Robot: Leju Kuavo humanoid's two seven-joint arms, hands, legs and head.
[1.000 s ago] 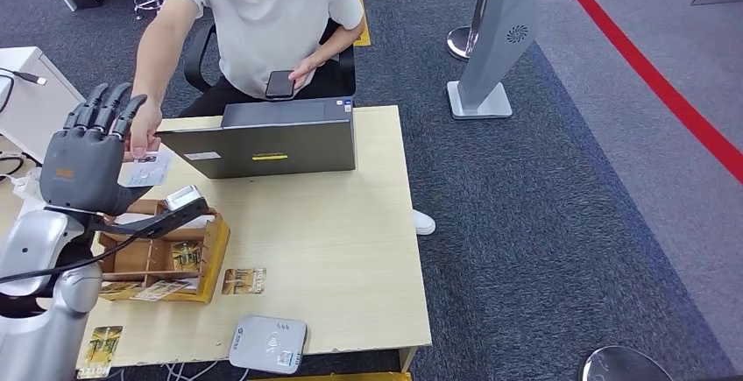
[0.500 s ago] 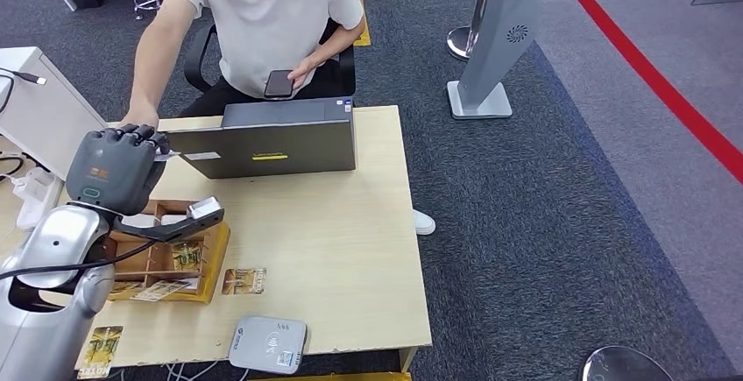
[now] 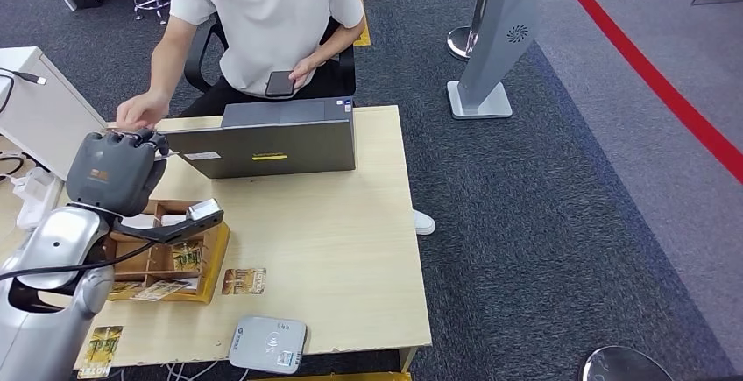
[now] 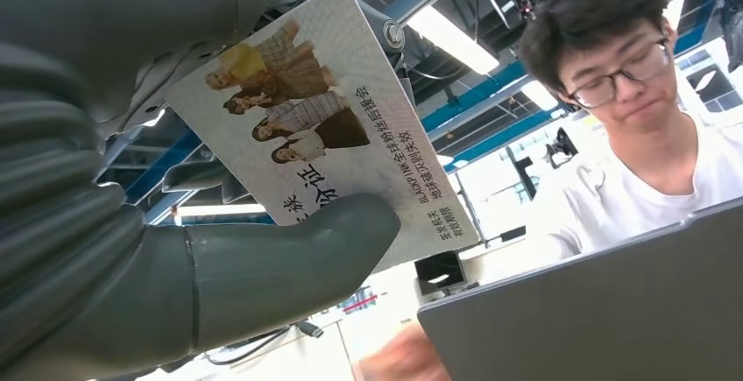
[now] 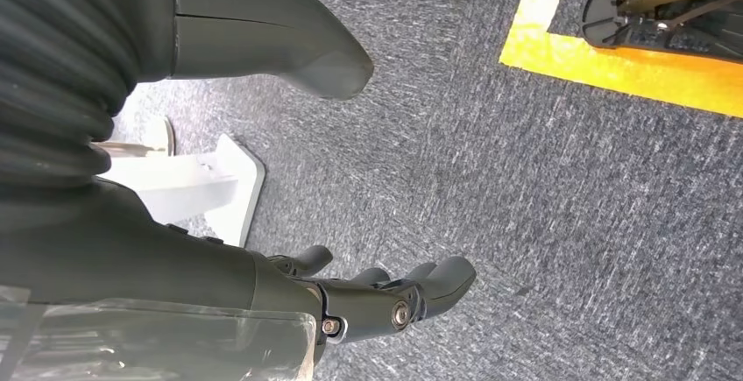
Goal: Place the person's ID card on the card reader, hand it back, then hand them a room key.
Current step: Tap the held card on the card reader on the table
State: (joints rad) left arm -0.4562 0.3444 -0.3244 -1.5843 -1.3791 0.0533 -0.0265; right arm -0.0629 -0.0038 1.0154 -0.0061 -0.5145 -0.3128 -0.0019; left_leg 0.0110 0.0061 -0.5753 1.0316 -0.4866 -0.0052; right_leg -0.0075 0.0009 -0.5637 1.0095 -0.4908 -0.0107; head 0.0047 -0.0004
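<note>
One ID card (image 4: pixel 324 136) pinched in left robot hand (image 3: pixel 112 171), thumb (image 4: pixel 289 267) pressed on printed face, darker fingers behind it; card raised above far-left corner of counter (image 3: pixel 350 223), tilted, photo of several figures and rows of text visible in left wrist view. Just beyond left robot hand, person's hand (image 3: pixel 140 111) held apart from card, not touching. Person (image 3: pixel 263 22) seated behind counter, white shirt, phone (image 3: pixel 279 83) in other hand. Grey laptop (image 3: pixel 272 140) immediately right of left robot hand, back of lid toward robot. Below left robot hand, wooden tray (image 3: pixel 166 263) with compartments holding cards; loose room key (image 3: pixel 244 280) lying on counter just beside tray, another card (image 3: pixel 103 346) near counter's front-left edge. Card reader (image 3: pixel 268 344) at near edge of counter, well apart from left robot hand, nothing resting on it. Right robot hand (image 5: pixel 385 298) hanging over grey carpet, holding nothing, fingers somewhat curled and apart from thumb; yellow floor marking (image 5: pixel 631 70) near it.
</note>
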